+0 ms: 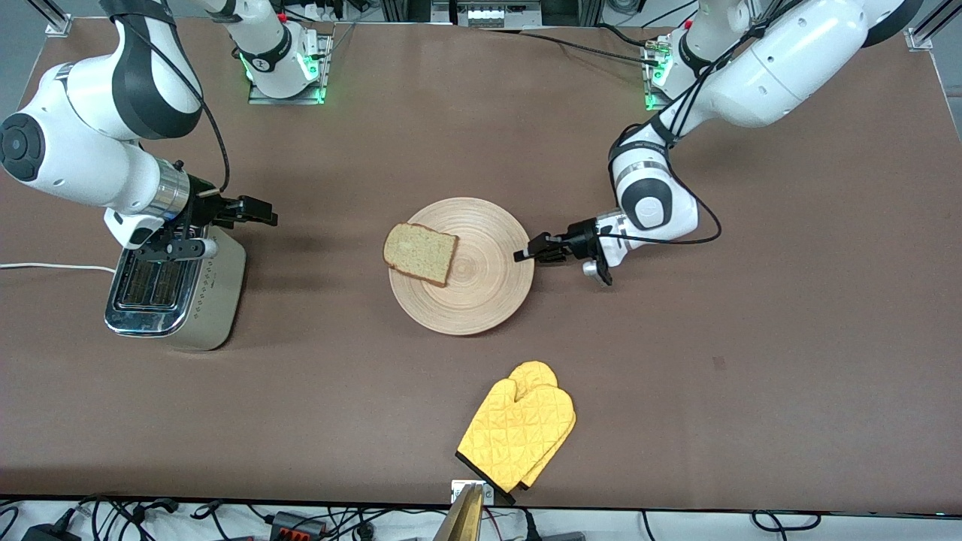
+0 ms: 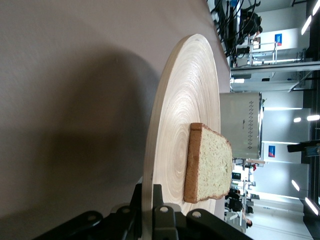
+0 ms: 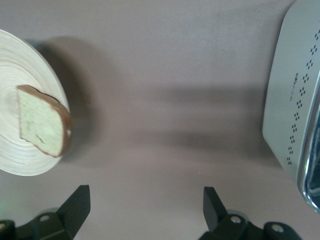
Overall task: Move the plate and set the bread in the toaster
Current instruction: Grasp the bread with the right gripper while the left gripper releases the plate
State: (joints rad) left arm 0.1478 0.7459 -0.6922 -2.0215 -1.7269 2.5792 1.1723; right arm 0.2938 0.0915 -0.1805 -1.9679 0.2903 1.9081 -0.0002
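Wooden plate (image 1: 481, 300) at table centre; bread (image 1: 420, 253) lies on its rim toward right arm's end, overhanging slightly; left gripper (image 1: 521, 255) low at plate edge toward left arm's end, jaws clamped on rim; toaster (image 1: 199, 300) well apart from plate; right gripper (image 1: 264, 211) beside toaster, jaws wide apart, empty; yellow oven mitt (image 1: 518, 424) nearer camera.

We see the round, light tan wooden plate (image 2: 182, 115) with ring grain raised above the brown tabletop (image 2: 75, 90), its rim held between the left gripper's (image 2: 150, 200) black fingers (image 2: 159, 212), which are closed on it. A square slice of pale speckled bread (image 2: 210, 167) with darker crust lies on the plate. The boxy beige toaster (image 2: 241, 122) stands well apart from the plate.
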